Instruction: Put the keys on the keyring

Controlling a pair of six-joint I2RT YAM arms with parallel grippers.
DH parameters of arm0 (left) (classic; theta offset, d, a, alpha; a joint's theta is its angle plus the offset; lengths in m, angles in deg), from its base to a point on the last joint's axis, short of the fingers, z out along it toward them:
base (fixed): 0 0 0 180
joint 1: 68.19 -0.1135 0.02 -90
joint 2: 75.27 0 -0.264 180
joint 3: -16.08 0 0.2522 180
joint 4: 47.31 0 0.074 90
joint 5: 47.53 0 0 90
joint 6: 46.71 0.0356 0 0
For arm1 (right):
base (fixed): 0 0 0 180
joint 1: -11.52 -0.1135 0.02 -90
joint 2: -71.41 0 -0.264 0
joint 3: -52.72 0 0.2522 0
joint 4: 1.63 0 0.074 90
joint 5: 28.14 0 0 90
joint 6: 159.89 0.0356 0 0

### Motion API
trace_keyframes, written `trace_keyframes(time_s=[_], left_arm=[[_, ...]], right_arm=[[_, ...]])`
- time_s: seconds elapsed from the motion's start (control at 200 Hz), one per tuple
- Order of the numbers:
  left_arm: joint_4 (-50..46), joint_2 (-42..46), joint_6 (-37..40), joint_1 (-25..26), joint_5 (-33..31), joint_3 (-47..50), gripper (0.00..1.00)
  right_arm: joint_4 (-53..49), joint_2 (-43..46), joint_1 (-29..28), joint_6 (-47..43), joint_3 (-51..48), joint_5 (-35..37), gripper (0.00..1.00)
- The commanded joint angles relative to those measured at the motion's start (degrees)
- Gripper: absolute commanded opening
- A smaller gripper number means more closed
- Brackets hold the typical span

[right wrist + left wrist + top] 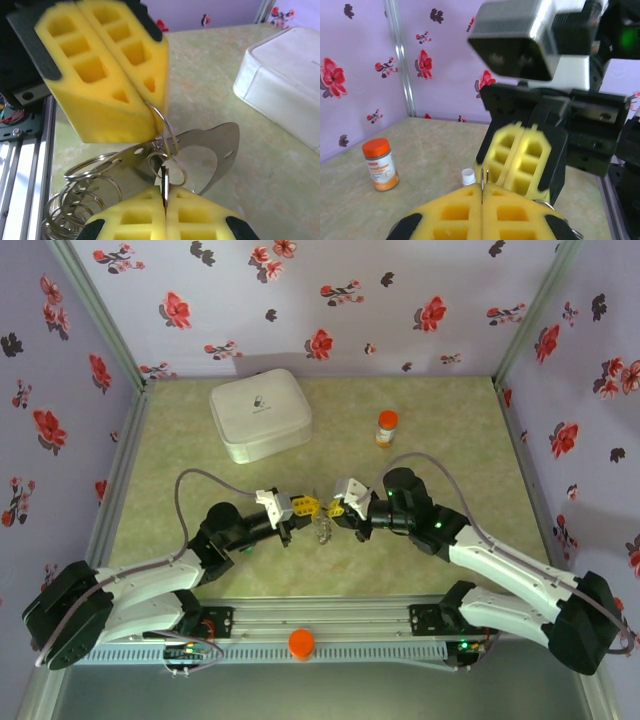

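Observation:
My left gripper (311, 506) and right gripper (336, 510) meet tip to tip above the table's middle. The left gripper (483, 189) is shut on a thin wire keyring (482, 176) that pokes out between its yellow pads. In the right wrist view that keyring (165, 128) curves down from the left gripper's pads (105, 95). My right gripper (165, 197) is shut on a thin flat key (164, 179), seen edge-on, its notched tip inside a small ring. A flat metal plate (221, 145) with a big cutout hangs from the rings.
Several loose split rings (82, 192) dangle below the grippers. An orange-capped pill bottle (386, 427) and a white box (260, 415) stand at the back. A tiny white cap (468, 176) lies on the mat. Flowered walls enclose three sides.

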Motion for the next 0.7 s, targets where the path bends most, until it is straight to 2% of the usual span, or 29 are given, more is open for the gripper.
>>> trace_keyframes(time_s=[0.0, 0.135, 0.26, 0.335, 0.41, 0.56, 0.695], left_arm=[[6.9, 0.0, -1.4, 0.4, 2.8, -2.7, 0.00], [6.3, 0.5, 0.2, 0.4, 2.7, -2.2, 0.00], [5.5, 0.2, 1.2, 0.4, 2.7, -1.1, 0.00], [5.1, 0.0, 2.2, 0.4, 2.6, -0.5, 0.00], [4.3, -0.3, 3.4, 0.4, 2.6, -0.4, 0.00], [4.1, -1.3, 4.5, 0.4, 3.8, -0.7, 0.00], [4.1, -2.3, 4.6, 0.4, 6.0, -1.1, 0.00]], right_arm=[[-6.5, -1.5, -0.9, -2.6, 1.8, -1.5, 0.00], [-6.5, 0.5, -0.9, -1.2, 1.1, -1.0, 0.00], [-6.6, 4.3, -0.5, -0.1, 0.1, 1.0, 0.22], [-8.7, 7.0, -0.2, -0.7, -0.2, 1.9, 0.29], [-11.9, 9.0, 0.2, -1.5, 0.3, 1.3, 0.30], [-12.2, 9.7, 0.8, 0.9, 3.0, -7.3, 0.32], [-5.8, 8.3, 0.9, 1.8, 2.3, -4.5, 0.31]])
